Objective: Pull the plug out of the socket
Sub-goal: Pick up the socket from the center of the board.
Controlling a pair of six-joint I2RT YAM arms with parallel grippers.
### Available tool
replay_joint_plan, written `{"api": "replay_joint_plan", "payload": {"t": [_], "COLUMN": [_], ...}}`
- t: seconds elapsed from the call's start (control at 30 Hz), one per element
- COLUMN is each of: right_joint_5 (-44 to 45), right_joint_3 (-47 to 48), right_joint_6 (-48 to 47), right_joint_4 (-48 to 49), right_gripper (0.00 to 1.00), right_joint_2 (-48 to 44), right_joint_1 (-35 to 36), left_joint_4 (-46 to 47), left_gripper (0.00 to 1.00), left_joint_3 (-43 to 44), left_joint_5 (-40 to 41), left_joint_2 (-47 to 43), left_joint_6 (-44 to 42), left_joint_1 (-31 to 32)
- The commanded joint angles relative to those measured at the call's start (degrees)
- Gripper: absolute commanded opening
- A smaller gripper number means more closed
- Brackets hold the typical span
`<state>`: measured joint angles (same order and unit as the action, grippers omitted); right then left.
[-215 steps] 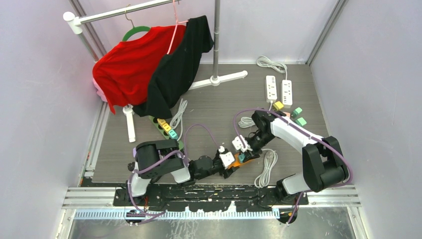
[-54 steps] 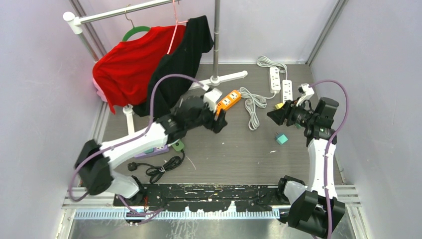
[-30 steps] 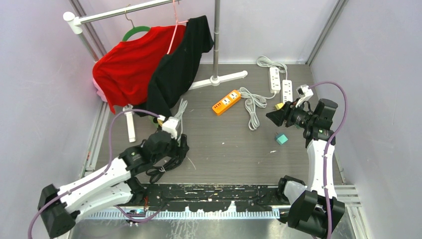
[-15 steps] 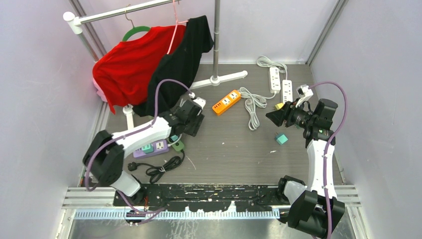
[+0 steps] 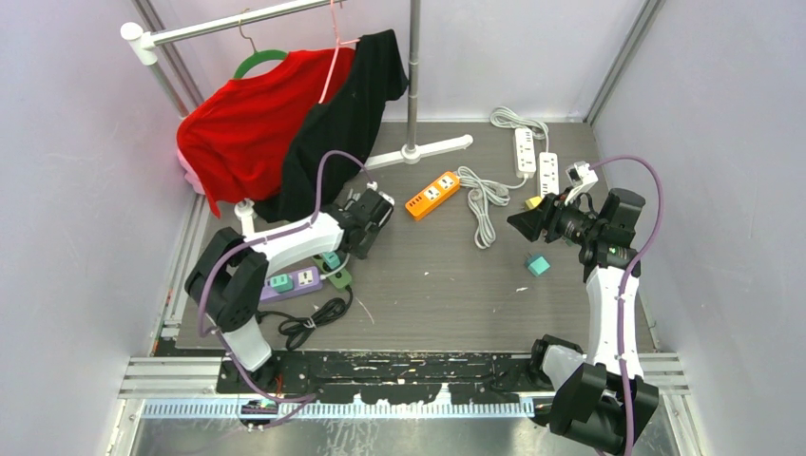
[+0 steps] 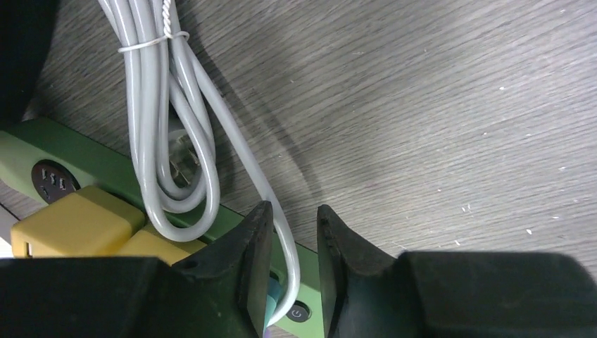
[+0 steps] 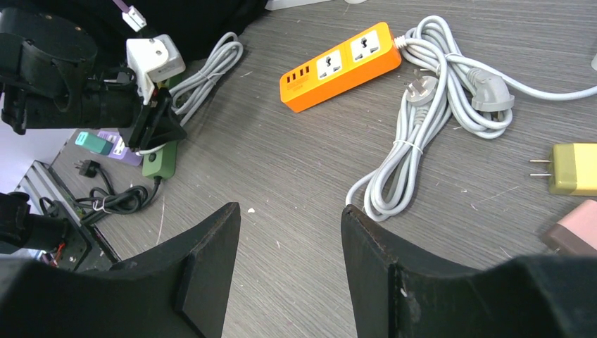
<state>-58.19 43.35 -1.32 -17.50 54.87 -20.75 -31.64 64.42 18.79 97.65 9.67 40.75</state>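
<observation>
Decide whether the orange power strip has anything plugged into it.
Nothing plugged in: both sockets of the orange power strip show bare faces in the right wrist view.

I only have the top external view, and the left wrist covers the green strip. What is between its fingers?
Observer: A loop of grey cable shows in the gap between the left fingers; they are not pinching it.
Operator: Where are the plugs?
Observer: Two yellow plugs sit in the green strip, left of the fingers in the wrist view.
Operator: Is the right arm holding anything?
Observer: No. The right fingers stand apart with nothing between them.
</observation>
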Motion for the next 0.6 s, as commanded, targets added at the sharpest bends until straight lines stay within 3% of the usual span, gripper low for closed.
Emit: {"api": "replay_joint_plan", "payload": {"t": [0.0,0.33,0.57], "right_joint_5": [-1.13,-1.04,-1.02], "right_joint_3": [0.39,0.39,0.37], "right_joint_6": [0.71,0.67,0.71], "right_joint_4": [2.74,2.79,2.69], "right_gripper": [0.60,0.60,0.60], "right_joint_2": [-0.91,-0.95,-1.00], "right_joint_1": [-0.34,-0.30,-0.30], "left_joint_4": [-2.83,-6.43,-5.81], "left_gripper": [0.29,0.35,0.32], "left_joint_3": [2.56,3.21,1.18], "left_joint_5": [2.21,0.62,-0.16], "left_joint_2": [1.93,-1.81,-1.36], "left_joint_6": [-0.76,0.35,0.59], "left_joint_1": [-0.33,-0.25,-0.30]}}
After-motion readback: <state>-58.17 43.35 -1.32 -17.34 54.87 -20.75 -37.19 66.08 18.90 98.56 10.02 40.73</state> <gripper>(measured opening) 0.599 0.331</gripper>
